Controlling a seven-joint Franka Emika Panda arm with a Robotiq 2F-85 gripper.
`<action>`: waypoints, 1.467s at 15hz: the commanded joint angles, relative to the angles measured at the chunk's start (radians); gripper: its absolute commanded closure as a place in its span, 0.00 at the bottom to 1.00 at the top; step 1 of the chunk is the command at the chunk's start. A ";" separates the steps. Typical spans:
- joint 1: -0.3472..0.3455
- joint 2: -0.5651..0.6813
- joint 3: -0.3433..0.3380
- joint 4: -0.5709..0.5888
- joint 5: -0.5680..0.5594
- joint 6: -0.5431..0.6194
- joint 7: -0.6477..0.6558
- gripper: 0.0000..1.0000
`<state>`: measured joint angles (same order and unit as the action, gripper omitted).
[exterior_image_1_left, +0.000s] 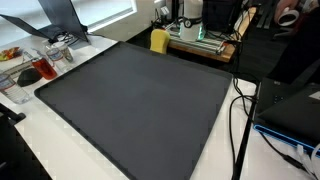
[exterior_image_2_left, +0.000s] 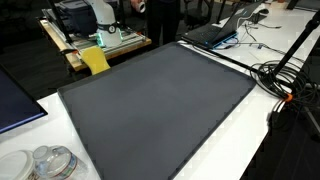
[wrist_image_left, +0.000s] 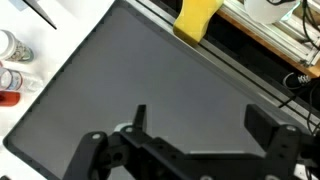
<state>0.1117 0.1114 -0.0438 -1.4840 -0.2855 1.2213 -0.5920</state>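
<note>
End effector (wrist_image_left: 200, 117) open above mat (wrist_image_left: 110, 85), yellow block (wrist_image_left: 195, 20) cropped

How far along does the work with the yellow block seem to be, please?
Nothing looks done yet: the yellow block sits at the far edge of the mat, untouched. Under way: nothing; the hand hangs open and empty over the mat, apart from the block. Left: seemingly everything, starting with a reach to the block.
</note>
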 joint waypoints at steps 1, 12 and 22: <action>-0.040 -0.136 0.039 -0.241 -0.015 0.057 0.015 0.00; -0.060 -0.270 0.025 -0.626 0.001 0.046 0.129 0.00; 0.001 -0.316 0.094 -0.784 -0.041 0.096 0.171 0.00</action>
<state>0.0797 -0.1903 0.0098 -2.1954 -0.2935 1.2889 -0.4591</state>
